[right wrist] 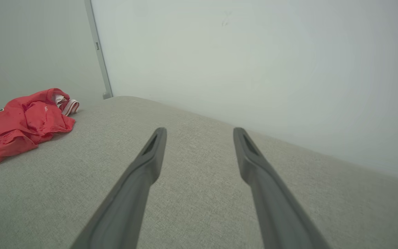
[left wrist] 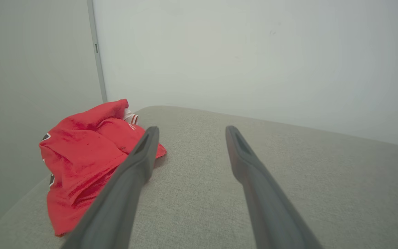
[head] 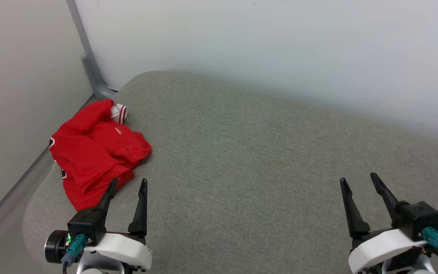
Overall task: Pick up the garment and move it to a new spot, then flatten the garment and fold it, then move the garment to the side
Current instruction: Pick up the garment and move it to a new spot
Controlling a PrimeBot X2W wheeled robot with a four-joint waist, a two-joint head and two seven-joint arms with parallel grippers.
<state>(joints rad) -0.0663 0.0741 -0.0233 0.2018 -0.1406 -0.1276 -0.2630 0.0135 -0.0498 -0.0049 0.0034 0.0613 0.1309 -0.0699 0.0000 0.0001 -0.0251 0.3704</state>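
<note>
Count: one garment, two hands, four fingers, one cushion.

Garment (head: 97,152): a single bright red jersey, crumpled into a loose lumpy heap with soft folds. It lies at the cushion's far left corner, near the rounded edge. The cloth looks thin and slightly shiny. One strip of ribbed white trim with red stripes (head: 119,113) curls out at the far end of the heap. Small bits of black and white print show along its left edge, too little to read. In the left wrist view the garment (left wrist: 81,155) sits just left of the hand's left finger; whether they touch I cannot tell. In the right wrist view it (right wrist: 26,124) lies well off to the left.

Cushion (head: 242,152): one broad pad, grey-green woven upholstery with a fine grain and rounded corners.

Left hand (head: 129,179): jaws wide, nothing between them, hovering at the garment's near edge. Also seen from its own wrist (left wrist: 191,128).

Right hand (head: 357,177): jaws wide, empty, over bare cushion well apart from the garment. Also seen from its own wrist (right wrist: 199,128).

Fingers (head: 140,205): two per hand, long, matte black, tapering to narrow tips, each with a slot near the end. White moulded housings behind them, and one teal plug (head: 75,245) at each wrist.

Backdrop: pale smooth wall (head: 280,45), with one grey metal post (head: 89,64) in the corner.
</note>
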